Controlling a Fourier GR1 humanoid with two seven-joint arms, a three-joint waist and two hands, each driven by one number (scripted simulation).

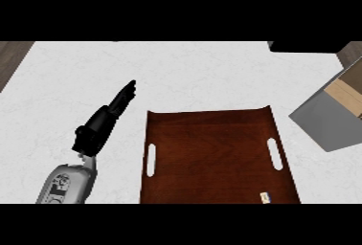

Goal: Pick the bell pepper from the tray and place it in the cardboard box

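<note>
One black left hand [101, 123] lies just left of the dark brown wooden tray [212, 153] — fingers straight, pressed together — with the tan-and-grey cardboard box [331, 122] at far right.

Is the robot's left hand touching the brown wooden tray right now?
Apart. The head view shows the black left hand beside the brown wooden tray, with a strip of white counter between them.

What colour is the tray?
The tray is dark reddish-brown with a wood grain; it shows best in the head view.
</note>
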